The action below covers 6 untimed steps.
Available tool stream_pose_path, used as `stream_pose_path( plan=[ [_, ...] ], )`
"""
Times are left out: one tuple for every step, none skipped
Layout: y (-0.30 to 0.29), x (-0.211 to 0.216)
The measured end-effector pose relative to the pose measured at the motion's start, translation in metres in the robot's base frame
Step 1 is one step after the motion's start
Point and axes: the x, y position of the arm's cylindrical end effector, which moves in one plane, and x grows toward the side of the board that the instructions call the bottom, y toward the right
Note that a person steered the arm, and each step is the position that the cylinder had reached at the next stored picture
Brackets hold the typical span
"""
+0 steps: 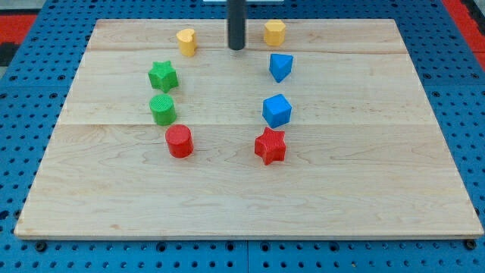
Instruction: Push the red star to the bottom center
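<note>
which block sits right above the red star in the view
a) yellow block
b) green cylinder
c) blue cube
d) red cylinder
c: the blue cube sits just toward the view's top from the red star, nearly touching it; my tip is far off near the view's top, between the two yellow blocks.

The rod above my tip [237, 48] is cut off by the view's top edge, so its upper length and the arm do not show. The blue pegboard [23, 152] under the wooden board [242, 205] runs out of every edge of the view.
</note>
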Motion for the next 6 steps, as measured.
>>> stream_pose_path(
  plan=[
    [0.0, 0.067],
    [0.011, 0.131],
    [0.04, 0.146],
    [0.066, 0.159],
    [0.067, 0.169],
    [0.083, 0.199]
  ],
)
